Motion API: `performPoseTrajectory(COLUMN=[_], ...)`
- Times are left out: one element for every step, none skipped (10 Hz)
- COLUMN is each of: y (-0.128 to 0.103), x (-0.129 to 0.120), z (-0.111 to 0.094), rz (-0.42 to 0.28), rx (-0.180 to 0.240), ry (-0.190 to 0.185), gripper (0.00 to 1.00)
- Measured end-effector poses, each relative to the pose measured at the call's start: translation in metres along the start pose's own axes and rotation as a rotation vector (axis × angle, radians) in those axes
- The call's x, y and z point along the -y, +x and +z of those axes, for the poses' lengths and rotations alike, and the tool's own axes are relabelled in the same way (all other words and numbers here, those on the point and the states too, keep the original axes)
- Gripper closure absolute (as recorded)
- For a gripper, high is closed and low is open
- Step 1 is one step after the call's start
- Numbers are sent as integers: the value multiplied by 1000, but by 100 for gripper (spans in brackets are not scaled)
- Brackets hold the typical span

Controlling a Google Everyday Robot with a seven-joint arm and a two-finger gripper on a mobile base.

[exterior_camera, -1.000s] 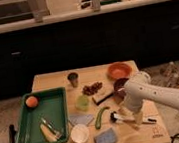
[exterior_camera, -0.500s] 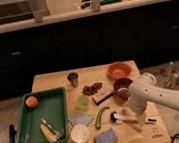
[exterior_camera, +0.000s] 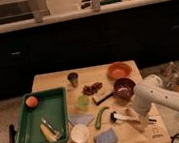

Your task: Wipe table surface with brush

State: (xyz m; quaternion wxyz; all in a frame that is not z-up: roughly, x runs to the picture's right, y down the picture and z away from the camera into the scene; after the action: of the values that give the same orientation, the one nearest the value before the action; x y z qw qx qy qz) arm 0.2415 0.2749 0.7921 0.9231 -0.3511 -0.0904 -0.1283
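Presently observing the end effector (exterior_camera: pixel 139 121) poised at the white handle of the brush (exterior_camera: pixel 121 117), the latter lying flat on the worktop (exterior_camera: pixel 49 81) near the front right edge, just beside the green cucumber (exterior_camera: pixel 100 118). Failing to determine whether clamped on the handle or released. Flagging hazards: risking a shallow pinch and the slim handle rolling away; risking sweeping the cucumber or blue-grey sponge (exterior_camera: pixel 106 138) off the front edge.
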Motion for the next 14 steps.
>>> performPoseTrajectory(y=[5,7,8,8,9,9,10,11,12,12,14,13,12,9], x=[-4,-7,-8,-9,-10,-10,-11,-12,-12,-13,-12,-11,-9,-7], z=[-2,-3,-4,-5,-6,-7,-7,-7,-7,-7,-9,-12,-15,-21], rz=[12,17,18,18,19,19,19,20,21,22,21,16,11,4], rx=[-3,-5,-6,-8,-8,-7,-6,-5,-4,-4,-8,-12,-19,-29], ry=[4,4,5,5,6,4,2,-3,-4,-5,-4,-1,3,11], gripper=[37,47,55,69,77,88,95,100,100,100,100,100,100,100])
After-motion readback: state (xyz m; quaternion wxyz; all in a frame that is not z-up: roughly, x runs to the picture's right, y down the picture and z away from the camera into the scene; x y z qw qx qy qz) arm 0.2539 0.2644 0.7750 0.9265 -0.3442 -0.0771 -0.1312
